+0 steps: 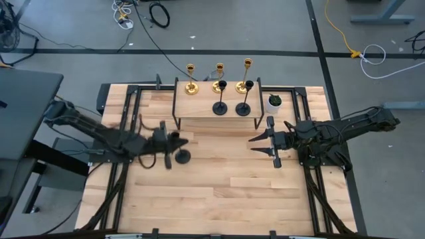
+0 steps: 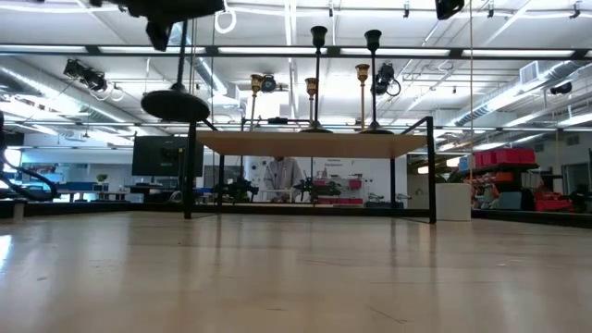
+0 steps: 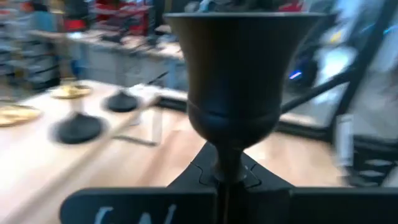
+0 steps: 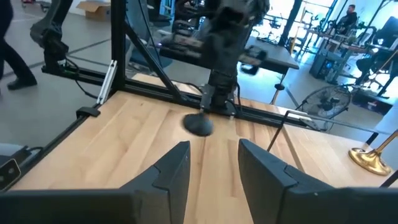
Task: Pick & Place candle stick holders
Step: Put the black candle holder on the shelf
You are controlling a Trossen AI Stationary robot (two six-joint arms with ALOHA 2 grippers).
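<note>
Three gold holders stand in a row along the far edge of a small wooden shelf, and two black holders stand on their bases in front of them. My left gripper is shut on a third black holder, near the shelf's left end. Its cup fills the left wrist view. My right gripper is open and empty, just to the right of the shelf's near edge, pointing toward the table's left. My left gripper pinches the black holder's thin stem just below the cup, between its two fingers. The fingers come about level from the table's left and lie across the stem. The holder hangs upright with its round base lifted clear of the table.
A small white pot with a green plant stands right of the shelf. The shelf rests on thin black legs. Bare wooden tabletop lies between the arms and the near edge. A person shows in the room beyond the table.
</note>
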